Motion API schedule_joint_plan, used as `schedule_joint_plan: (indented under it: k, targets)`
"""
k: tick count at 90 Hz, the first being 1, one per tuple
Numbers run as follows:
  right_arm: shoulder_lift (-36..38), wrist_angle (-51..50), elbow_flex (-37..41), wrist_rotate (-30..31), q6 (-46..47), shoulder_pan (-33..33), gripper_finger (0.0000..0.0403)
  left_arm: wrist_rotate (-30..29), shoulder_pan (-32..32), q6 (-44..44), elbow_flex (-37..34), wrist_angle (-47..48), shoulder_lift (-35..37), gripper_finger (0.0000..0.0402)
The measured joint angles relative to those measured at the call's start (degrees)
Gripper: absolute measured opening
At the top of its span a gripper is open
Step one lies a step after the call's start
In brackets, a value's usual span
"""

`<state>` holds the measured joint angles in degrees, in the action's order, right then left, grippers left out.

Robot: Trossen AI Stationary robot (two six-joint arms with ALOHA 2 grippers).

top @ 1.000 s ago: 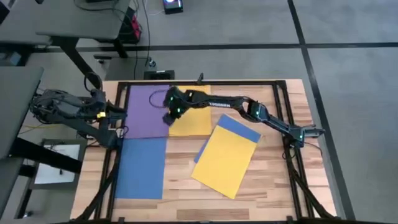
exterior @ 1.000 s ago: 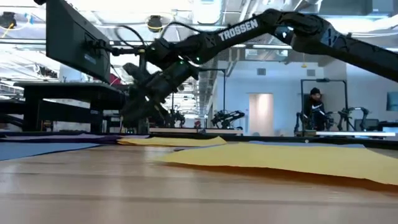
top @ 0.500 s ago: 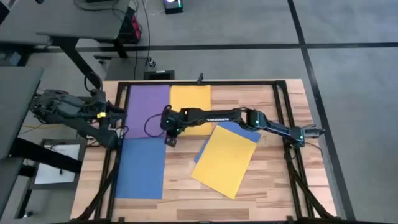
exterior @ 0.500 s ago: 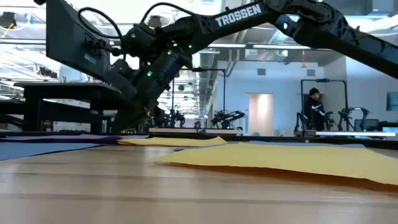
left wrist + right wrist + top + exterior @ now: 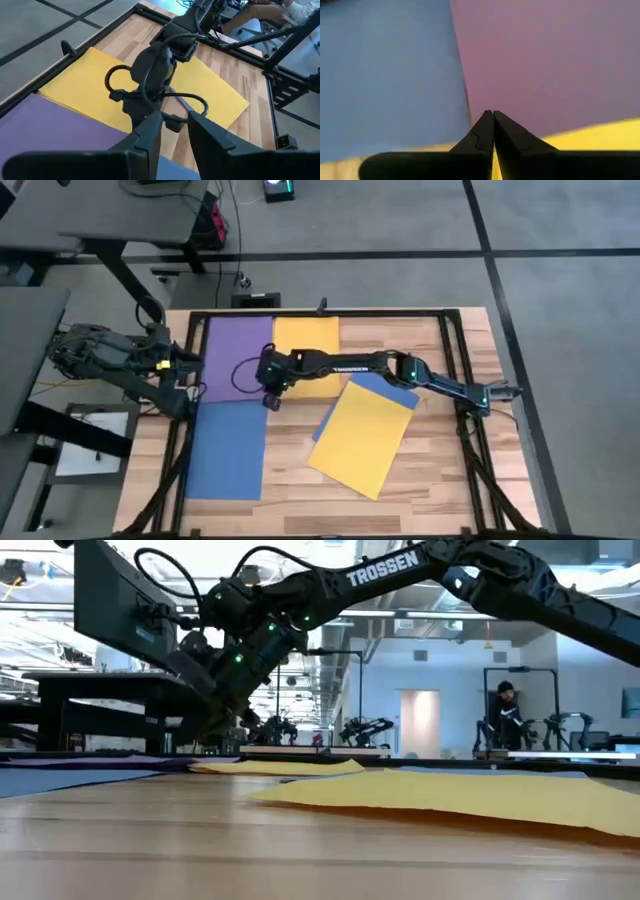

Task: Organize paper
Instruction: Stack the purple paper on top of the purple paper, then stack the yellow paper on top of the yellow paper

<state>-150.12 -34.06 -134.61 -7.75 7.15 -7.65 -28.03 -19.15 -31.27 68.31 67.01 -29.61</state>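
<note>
— Jaws first: how does the right gripper (image 5: 493, 131) stand?

— Clenched, its two dark fingers pressed flat together with nothing between them. It hangs low over the spot where the purple sheet (image 5: 236, 358), the far yellow sheet (image 5: 308, 340) and the near-left blue sheet (image 5: 228, 450) come together; whether the tips touch paper I cannot tell.

— And the left gripper (image 5: 172, 131)?

— Its fingers stand a little apart, holding nothing. That arm waits at the table's left edge, just beside the purple sheet.

— What are the sheets like?

— Thin, flat, matte rectangles in plain colours, lying on a pale wooden slat table (image 5: 440, 470) inside a black frame. The purple and the far yellow sheet lie side by side, edges touching, squared to the frame.

— How many?

— Five show: one purple, two yellow, two blue. The second yellow sheet (image 5: 364, 437) lies tilted near the middle, on top of the second blue sheet (image 5: 385, 387), which peeks out at its far corner and left edge. From table height, the tilted yellow sheet's front edge lifts slightly off the wood.
</note>
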Motion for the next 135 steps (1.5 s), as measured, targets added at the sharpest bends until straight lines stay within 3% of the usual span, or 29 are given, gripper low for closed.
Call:
schedule_joint_plan:
  k: [13,64,88,109,135]
  targets:
    - [0.6,-1.9,0.0,-4.0,-0.1,-0.3,0.0,0.0,0.0,0.1,0.0,0.1,0.0,0.0082]
    - [-2.2,-0.2,1.1,-2.4,0.6,0.1,0.0,0.0,0.0,-1.1,0.0,0.0,0.0,0.0082]
    - [-2.5,6.7,1.2,-2.4,2.1,0.1,0.0,0.0,0.0,-1.2,0.0,0.0,0.0,0.0082]
    - [-2.5,1.4,-0.3,-2.7,3.0,-0.4,0.0,0.0,0.0,-2.0,0.0,0.0,0.0,0.0082]
    - [4.8,2.8,-0.2,-2.9,2.9,-1.7,0.0,0.0,0.0,-1.4,0.0,-0.1,0.0,0.0082]
